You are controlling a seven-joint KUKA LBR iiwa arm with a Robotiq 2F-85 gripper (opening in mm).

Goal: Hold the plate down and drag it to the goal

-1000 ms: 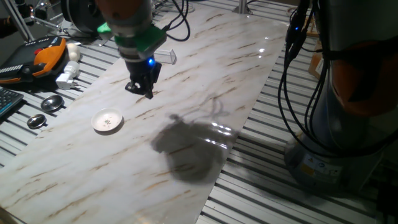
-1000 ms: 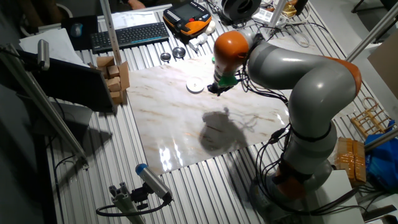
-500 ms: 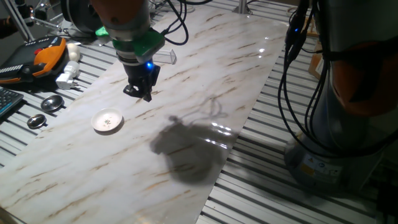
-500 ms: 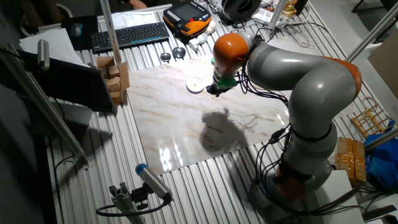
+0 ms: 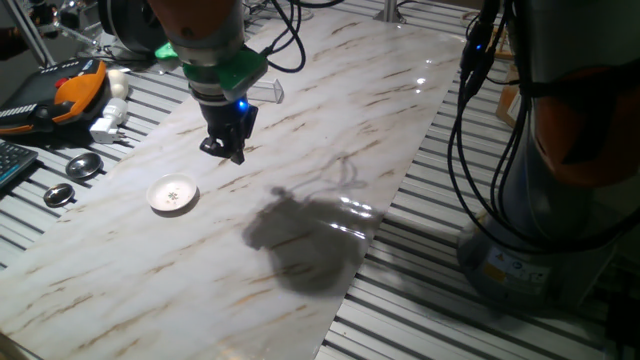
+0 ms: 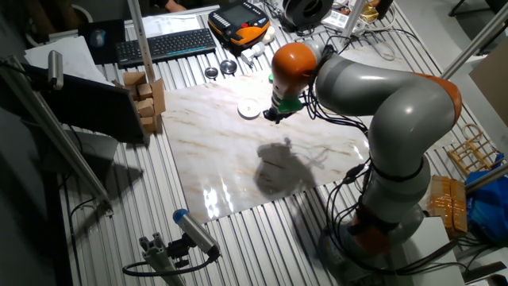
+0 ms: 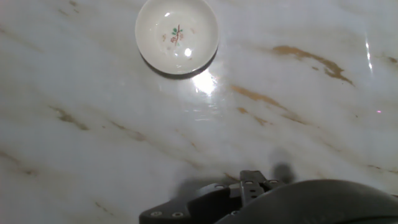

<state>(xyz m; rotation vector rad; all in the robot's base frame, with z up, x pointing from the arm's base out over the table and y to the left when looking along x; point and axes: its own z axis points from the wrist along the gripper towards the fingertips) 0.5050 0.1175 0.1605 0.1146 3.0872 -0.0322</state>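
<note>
Since the earlier pictures the tool (image 5: 224,150) has stayed almost where it was; over the last half second it has hardly shifted at all. The plate has not moved. It lies flat on the marble-patterned surface near its left edge, apart from the tool, which hangs above the marble beside it without touching it. In the hand view the plate (image 7: 177,35) sits at the top of the picture, with a small reddish mark at its centre and bare marble between it and the dark tool body at the bottom edge. The tool's fingers are clenched, with nothing between them.

The goal (image 5: 262,91), a clear plastic bracket, stands behind the tool on the far side of it from the plate. Nothing lies on the marble between tool and plate.

Off the marble, on the slatted surface to the left, lie two grey metal discs (image 5: 84,166), a white plug (image 5: 108,122) and an orange-and-black handset (image 5: 62,95). The arm's shadow (image 5: 305,240) darkens the marble in front.
</note>
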